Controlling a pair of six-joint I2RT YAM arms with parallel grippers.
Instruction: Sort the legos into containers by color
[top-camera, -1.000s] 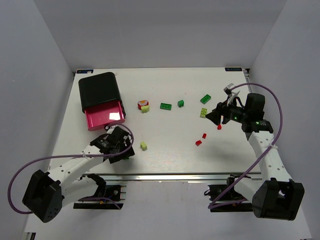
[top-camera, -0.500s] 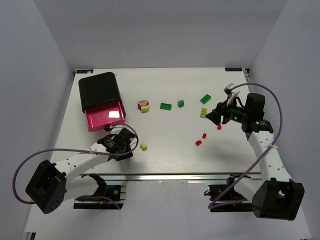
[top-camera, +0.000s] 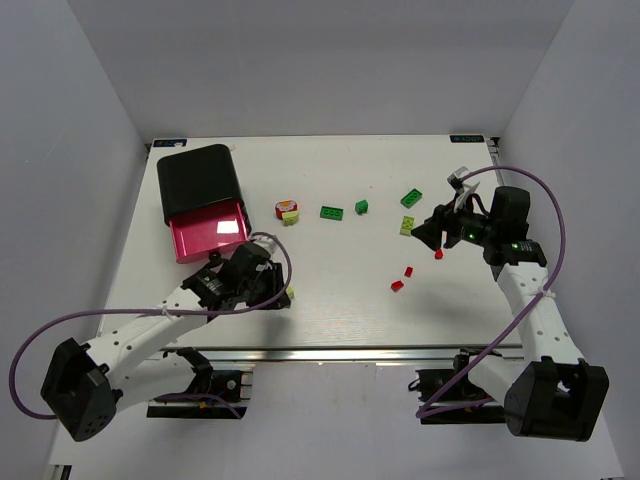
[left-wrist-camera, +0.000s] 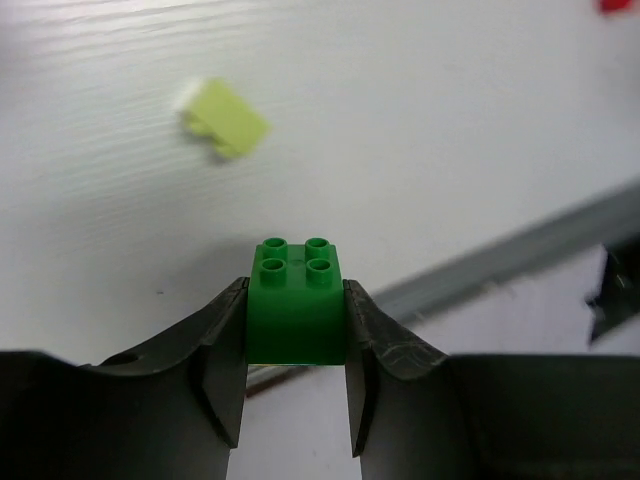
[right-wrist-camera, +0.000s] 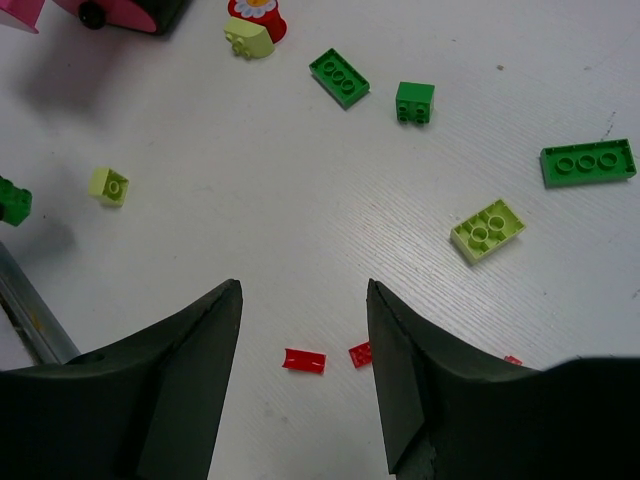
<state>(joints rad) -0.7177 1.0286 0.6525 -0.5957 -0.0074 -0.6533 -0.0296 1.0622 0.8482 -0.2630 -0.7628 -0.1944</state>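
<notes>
The left tool grips a dark green brick between its fingers. A lime brick lies on the bench, upper left in that wrist view. The right tool stands wide and holds nothing. In the top view the pink drawer stands open from its black housing at upper left. Other legos lie at centre and right.
</notes>
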